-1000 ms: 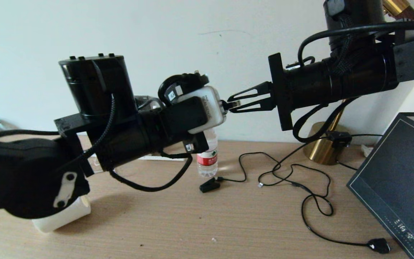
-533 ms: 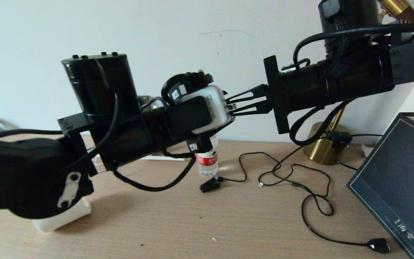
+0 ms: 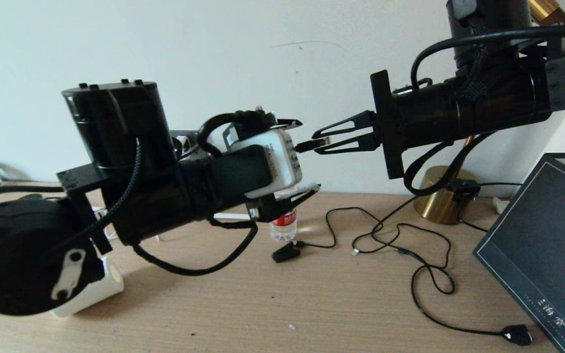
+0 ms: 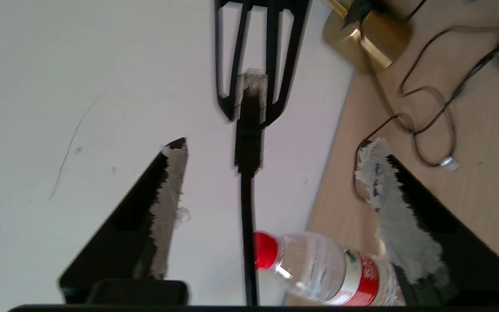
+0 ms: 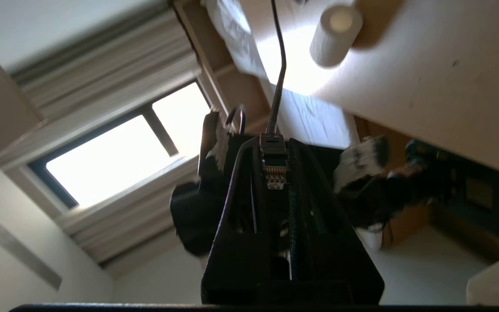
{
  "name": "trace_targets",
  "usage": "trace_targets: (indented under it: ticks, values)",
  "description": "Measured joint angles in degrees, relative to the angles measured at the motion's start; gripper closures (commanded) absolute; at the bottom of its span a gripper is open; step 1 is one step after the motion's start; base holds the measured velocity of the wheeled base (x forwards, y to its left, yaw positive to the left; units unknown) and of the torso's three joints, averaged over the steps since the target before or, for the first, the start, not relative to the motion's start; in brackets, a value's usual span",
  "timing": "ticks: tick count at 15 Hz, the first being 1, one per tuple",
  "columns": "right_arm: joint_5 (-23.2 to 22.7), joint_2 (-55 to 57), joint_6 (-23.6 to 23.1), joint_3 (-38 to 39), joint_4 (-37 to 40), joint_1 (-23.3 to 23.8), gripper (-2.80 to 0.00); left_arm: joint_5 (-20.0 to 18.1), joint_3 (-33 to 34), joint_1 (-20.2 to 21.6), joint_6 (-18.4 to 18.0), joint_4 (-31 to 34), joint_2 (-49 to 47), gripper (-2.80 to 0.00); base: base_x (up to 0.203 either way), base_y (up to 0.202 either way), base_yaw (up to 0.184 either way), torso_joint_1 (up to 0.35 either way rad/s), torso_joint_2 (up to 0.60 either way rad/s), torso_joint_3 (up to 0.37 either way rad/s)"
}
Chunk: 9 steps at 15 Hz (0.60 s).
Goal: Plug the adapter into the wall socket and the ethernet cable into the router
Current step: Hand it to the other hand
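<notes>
In mid-air above the wooden table [image 3: 312, 304], my two grippers face each other. My right gripper [image 3: 315, 140] is shut on the ethernet cable's connector plug [image 3: 307, 144], whose gold contacts [image 5: 274, 167] show between its fingers. The black ethernet cable [image 4: 246, 208] runs from the plug back through my left gripper [image 4: 277, 144], which is open, its padded fingers [image 4: 167, 190] wide apart and clear of the cable. The left gripper [image 3: 308, 153] sits just left of the right one. The adapter, the wall socket and the router are hidden or out of view.
A water bottle [image 3: 282, 228] stands behind the left gripper. Loose black cables [image 3: 410, 245] with a clip end [image 3: 286, 252] and an inline switch [image 3: 518, 334] lie on the table. A brass lamp base [image 3: 442, 198], a dark box [image 3: 542, 245] and a paper roll [image 3: 93, 291] surround them.
My left gripper has opened and drawn back to the left, letting go of the plug. The right gripper has stayed shut on the plug, nearly still.
</notes>
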<state>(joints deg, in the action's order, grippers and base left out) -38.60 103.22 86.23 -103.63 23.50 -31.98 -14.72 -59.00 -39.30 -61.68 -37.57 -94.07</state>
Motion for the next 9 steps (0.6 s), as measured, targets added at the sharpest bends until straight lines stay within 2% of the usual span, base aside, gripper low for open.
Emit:
trace_targets:
  ticks: [4, 7, 9]
  values:
    - [-10.0, -0.8, 0.6, -0.6, -0.1, 2.5, 0.00, -4.7, -0.8, 1.0, 0.5, -0.2, 1.7, -2.80, 0.000, 0.000, 0.000, 0.000, 0.00, 0.000]
    - [-11.6, -0.9, 0.5, -0.8, -0.2, 3.7, 0.00, -9.8, -2.5, 1.4, 4.2, -0.3, 1.9, -2.80, 0.000, 0.000, 0.000, 0.000, 0.00, 0.000]
    - [-11.9, -0.7, 0.5, -0.6, -0.2, 4.8, 0.00, -13.4, -2.9, 2.9, 4.6, -1.5, 1.8, -2.80, 0.000, 0.000, 0.000, 0.000, 0.00, 0.000]
